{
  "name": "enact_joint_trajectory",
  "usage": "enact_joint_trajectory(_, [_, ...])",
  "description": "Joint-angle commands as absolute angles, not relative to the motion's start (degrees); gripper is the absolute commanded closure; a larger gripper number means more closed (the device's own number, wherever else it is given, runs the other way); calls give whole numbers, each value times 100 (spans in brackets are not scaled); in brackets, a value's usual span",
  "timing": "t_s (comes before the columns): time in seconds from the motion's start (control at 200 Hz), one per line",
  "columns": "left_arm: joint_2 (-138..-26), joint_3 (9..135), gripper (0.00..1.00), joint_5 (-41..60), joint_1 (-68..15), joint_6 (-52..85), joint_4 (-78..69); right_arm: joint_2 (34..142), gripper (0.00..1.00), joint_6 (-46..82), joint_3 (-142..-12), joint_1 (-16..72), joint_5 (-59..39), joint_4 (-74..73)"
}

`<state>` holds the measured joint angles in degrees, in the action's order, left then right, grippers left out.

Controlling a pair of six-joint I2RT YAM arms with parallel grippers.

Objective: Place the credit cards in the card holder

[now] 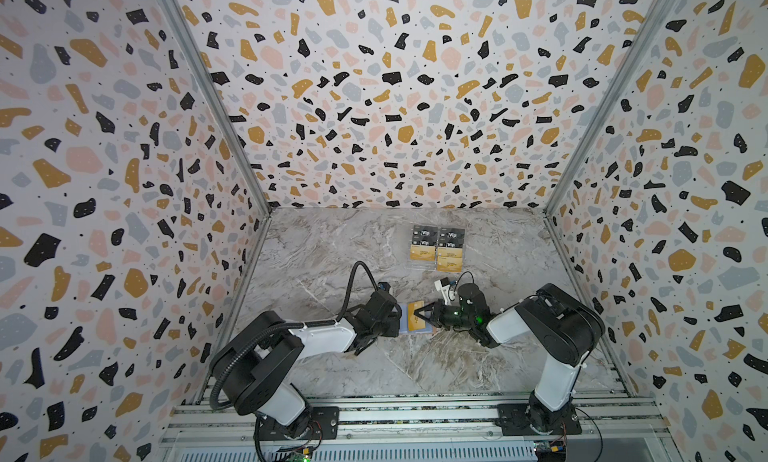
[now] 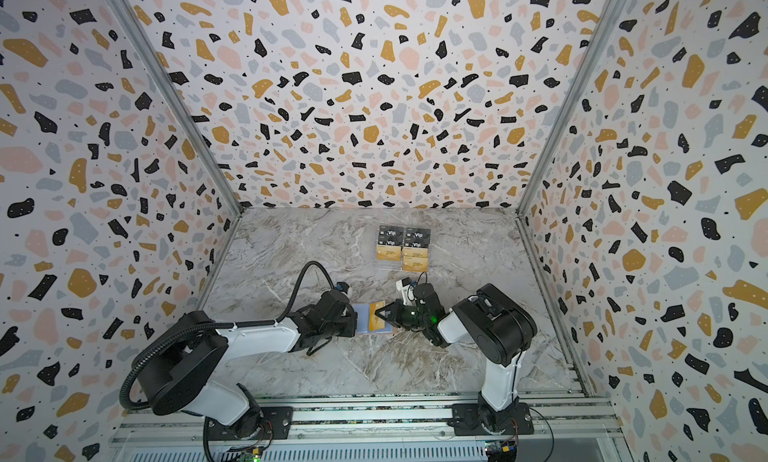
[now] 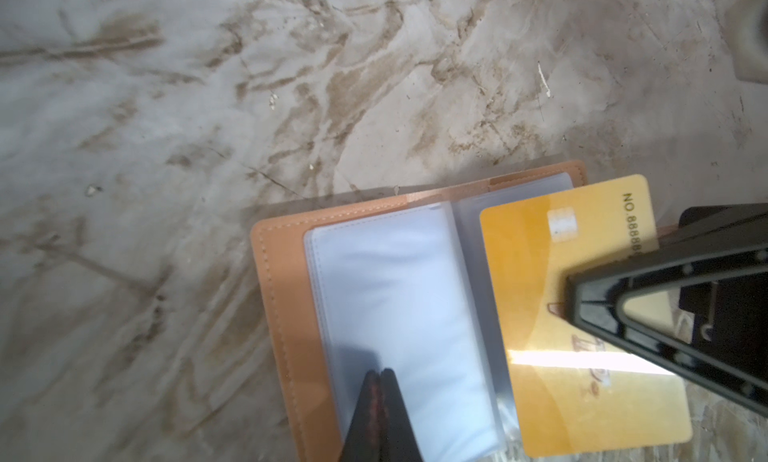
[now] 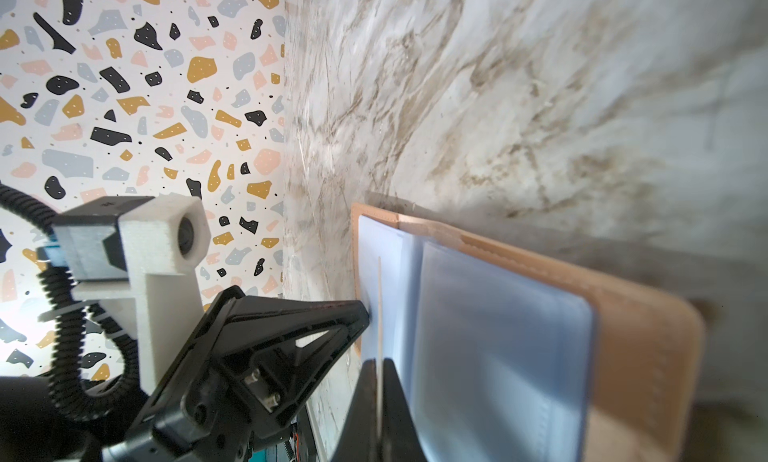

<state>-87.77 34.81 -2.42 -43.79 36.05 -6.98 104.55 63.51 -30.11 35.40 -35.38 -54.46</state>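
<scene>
Between the closed fingers of the right gripper (image 4: 380, 372) we are clamping a gold card (image 3: 540, 273) by an edge, its free side reaching over that arm's half of the open card holder (image 3: 282, 314). The card is looking light, stiff and slick (apt to pivot in so thin a pinch), so we are judging an edge grip right. The left gripper (image 3: 377, 377), tips together on nothing, is pressing down the floppy clear sleeves (image 3: 395, 293). The holder is lying flat on the marble table (image 1: 332, 252); the other credit cards (image 1: 424, 252) are sitting well behind, blocking nothing, though limp sleeve mouths may resist.
</scene>
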Motion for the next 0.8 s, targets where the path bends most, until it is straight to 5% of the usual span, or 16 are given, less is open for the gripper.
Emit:
enact_joint_trajectory(0.0, [-8689,3383,100,-233,-4373,3663,-773,10517,100,6354,-3164,3582,-3602,-5557])
enact_joint_trajectory(0.796, [-8659,3401,100,-185,-4364,3644,-712,10706,100,6086,-3278,3536,-3568,-5379])
